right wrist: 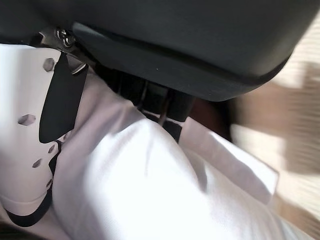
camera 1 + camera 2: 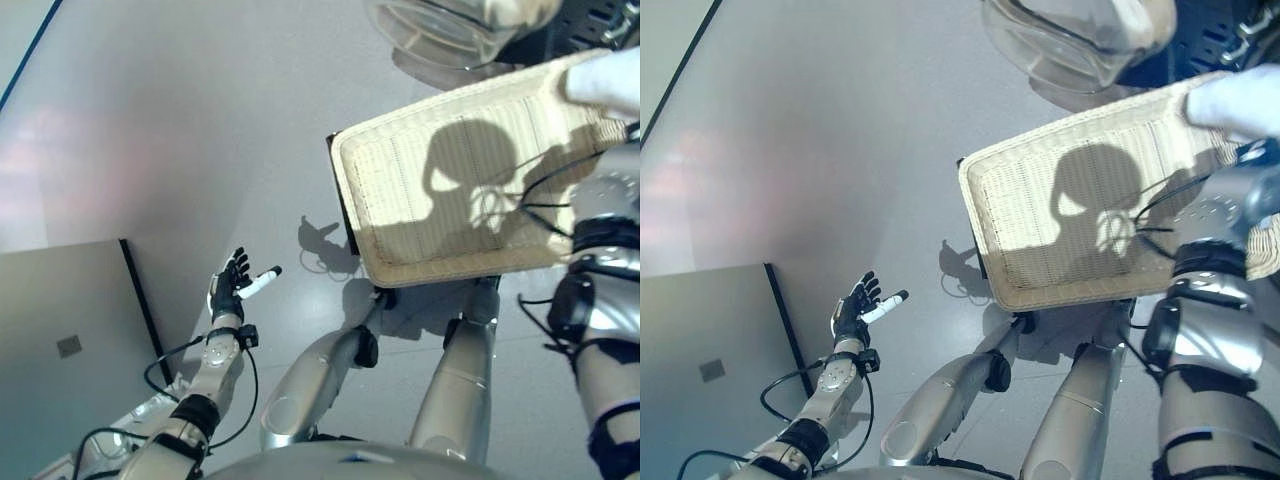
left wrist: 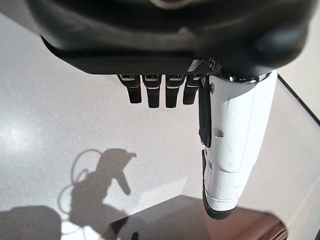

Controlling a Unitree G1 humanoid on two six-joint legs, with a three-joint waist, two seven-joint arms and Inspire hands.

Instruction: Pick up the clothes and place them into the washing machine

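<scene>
Right hand [image 1: 75,125] clenched on white garment [image 1: 165,195] above wicker basket [image 2: 440,190], left hand [image 2: 232,285] released, fingers straight over the floor [image 2: 180,130]

Cream woven basket [image 2: 450,190], white cloth [image 1: 165,190] — grey floor [image 2: 180,130], clear-glass washer door [image 2: 1080,40].

right robot hand [image 1: 165,100] fingers buried in white cloth [image 1: 150,190], washer door [image 2: 1070,40] cropped

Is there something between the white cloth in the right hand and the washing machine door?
Yes, but nothing visible blocks it. The right hand grips the white cloth at the far corner of the wicker basket; the washing machine door lies just beyond, with the basket's rim between.
</scene>
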